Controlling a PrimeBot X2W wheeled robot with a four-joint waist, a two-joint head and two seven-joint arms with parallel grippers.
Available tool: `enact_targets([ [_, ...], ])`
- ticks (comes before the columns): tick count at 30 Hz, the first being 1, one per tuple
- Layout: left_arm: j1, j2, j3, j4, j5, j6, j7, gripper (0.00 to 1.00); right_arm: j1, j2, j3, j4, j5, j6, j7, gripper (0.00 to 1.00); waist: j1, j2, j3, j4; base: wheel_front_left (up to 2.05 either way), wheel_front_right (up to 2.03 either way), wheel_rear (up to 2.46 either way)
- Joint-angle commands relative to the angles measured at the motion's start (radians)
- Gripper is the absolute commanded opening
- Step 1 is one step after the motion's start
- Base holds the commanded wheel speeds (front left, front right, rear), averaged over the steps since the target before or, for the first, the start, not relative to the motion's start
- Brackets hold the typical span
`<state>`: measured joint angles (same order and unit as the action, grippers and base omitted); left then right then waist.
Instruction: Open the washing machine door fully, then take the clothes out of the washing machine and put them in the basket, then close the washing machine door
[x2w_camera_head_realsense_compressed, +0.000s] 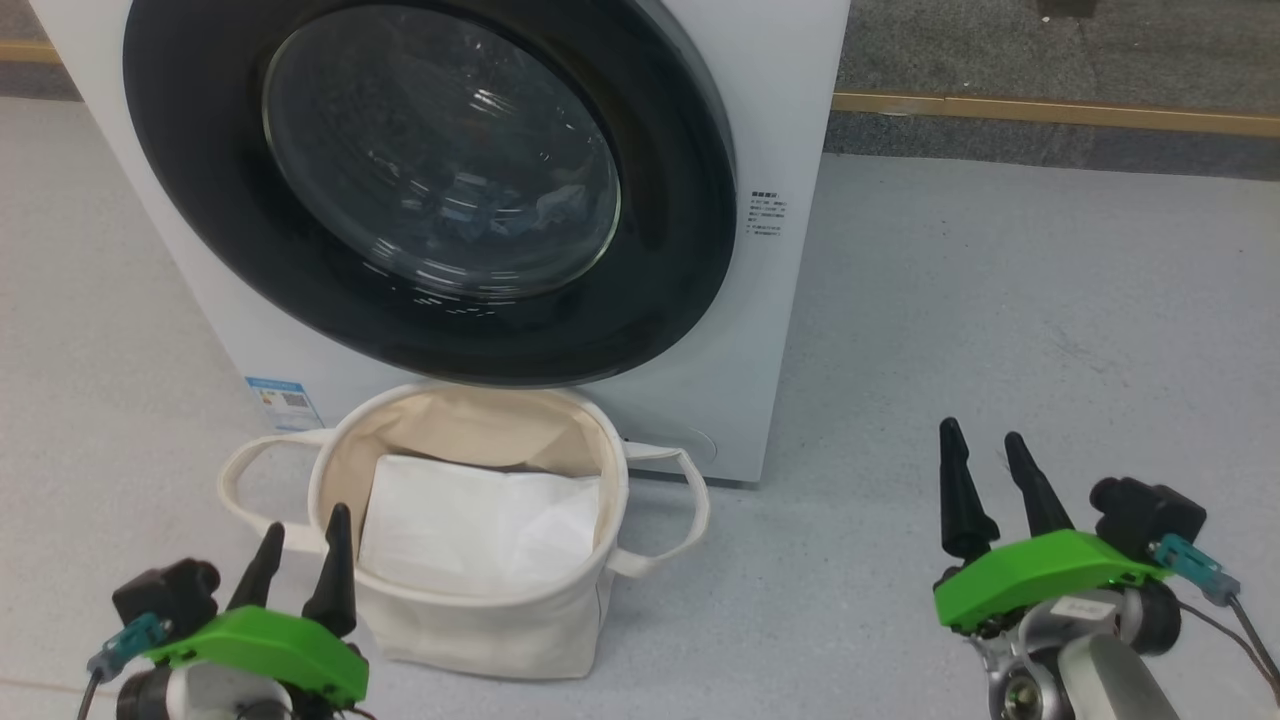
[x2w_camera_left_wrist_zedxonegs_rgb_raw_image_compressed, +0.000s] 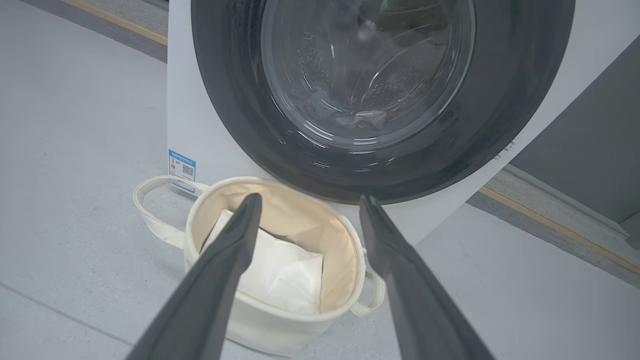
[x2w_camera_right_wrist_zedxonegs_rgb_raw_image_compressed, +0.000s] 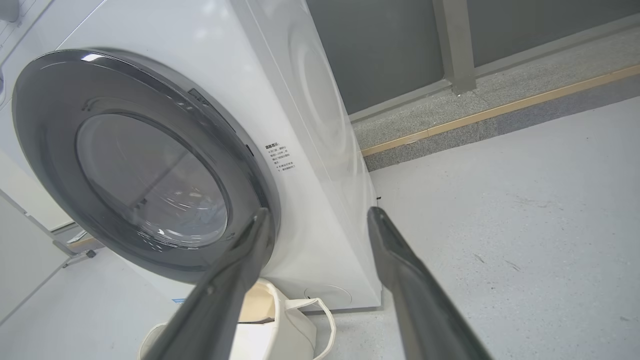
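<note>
Green-bodied, dark-fingered, the left gripper (x2w_camera_head_realsense_compressed: 307, 520) and right gripper (x2w_camera_head_realsense_compressed: 982, 432) both hang empty with fingers spread, the left at the near rim of the round cream canvas basket (x2w_camera_head_realsense_compressed: 480, 620), the right over bare grey floor (x2w_camera_head_realsense_compressed: 1000, 300) with free room on all sides. That basket stands upright against the white box-shaped washing machine (x2w_camera_head_realsense_compressed: 790, 330), loop handles out left and right, a flat white sheet (x2w_camera_head_realsense_compressed: 450, 520) inside. Facing the robot, the glossy black-rimmed round door (x2w_camera_head_realsense_compressed: 680, 250) sits shut, bluish clothes (x2w_camera_head_realsense_compressed: 500, 215) dim behind its glass; a blue sticker (x2w_camera_head_realsense_compressed: 285, 400) and small printed label (x2w_camera_head_realsense_compressed: 767, 215) are too small to read.
</note>
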<state>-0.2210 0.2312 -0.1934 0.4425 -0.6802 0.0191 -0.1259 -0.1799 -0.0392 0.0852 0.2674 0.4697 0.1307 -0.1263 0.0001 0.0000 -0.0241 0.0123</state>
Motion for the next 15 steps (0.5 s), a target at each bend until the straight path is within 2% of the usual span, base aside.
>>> enact_targets([
  [1, -0.065, 0.036, 0.02, -0.025, 0.024, 0.007, -0.012, 1.0, -0.06, -0.007, 0.019, -0.042, -0.025, 0.0, -0.012, 1.0, 0.0, 0.0, 0.0, 0.0, 0.0, 0.0, 0.0],
  [8, -0.086, 0.06, -0.01, -0.034, 0.121, 0.025, -0.035, 1.0, -0.077, -0.007, 0.037, -0.051, -0.136, 0.0, -0.035, 1.0, 0.0, 0.0, -0.001, 0.001, 0.0, 0.0, 0.0],
  [15, -0.097, 0.069, -0.028, -0.053, 0.177, 0.034, -0.053, 1.0, -0.083, -0.008, 0.026, -0.057, -0.199, 0.0, -0.053, 1.0, 0.0, 0.0, -0.002, 0.008, 0.0, 0.0, 0.0],
])
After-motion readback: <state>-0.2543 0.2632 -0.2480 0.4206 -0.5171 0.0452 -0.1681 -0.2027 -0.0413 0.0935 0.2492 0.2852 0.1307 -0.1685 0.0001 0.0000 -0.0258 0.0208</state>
